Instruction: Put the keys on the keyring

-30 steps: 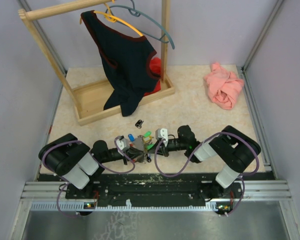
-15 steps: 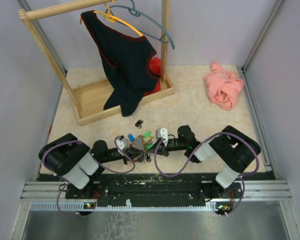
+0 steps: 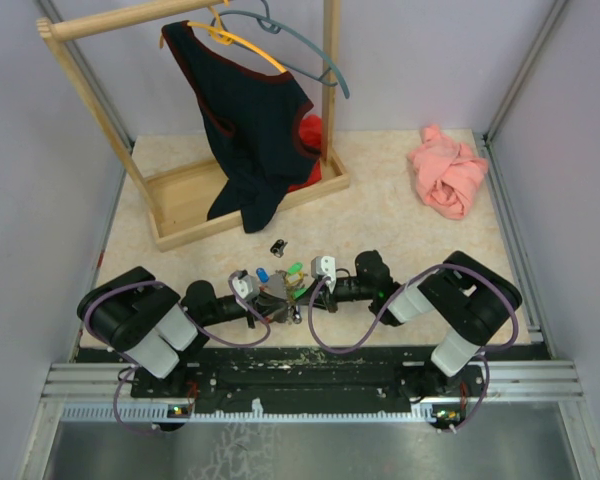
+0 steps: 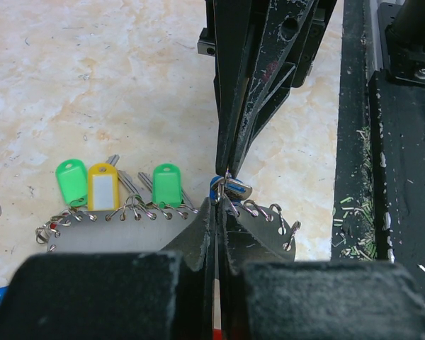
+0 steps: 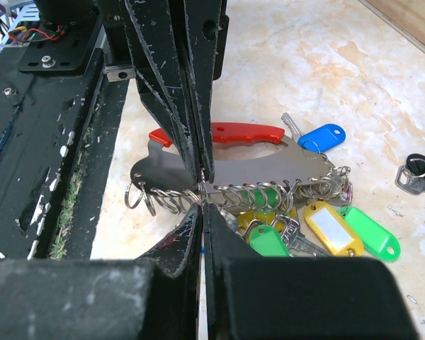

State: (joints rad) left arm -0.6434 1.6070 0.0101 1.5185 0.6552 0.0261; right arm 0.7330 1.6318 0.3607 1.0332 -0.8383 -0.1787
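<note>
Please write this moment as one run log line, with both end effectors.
left end effector: shut | right end effector: shut | tips: meeting at ring plate | tagged keys: at plate's rings

A wooden rack (image 3: 185, 205) stands on the table (image 3: 400, 230). On its rail a dark shirt (image 3: 250, 120) hangs from a yellow hanger (image 3: 242, 42), with a teal hanger (image 3: 310, 50) beside it. A red cloth (image 3: 308, 135) lies in the base of the rack. A crumpled pink cloth (image 3: 446, 172) lies to the right of the rack, well apart. In front of the rack lies a small black thing (image 3: 278, 246). Further in front are the keys (image 3: 280, 280), with blue and green heads, where the left gripper (image 3: 276, 308) and the right gripper (image 3: 298, 293) meet.
</note>
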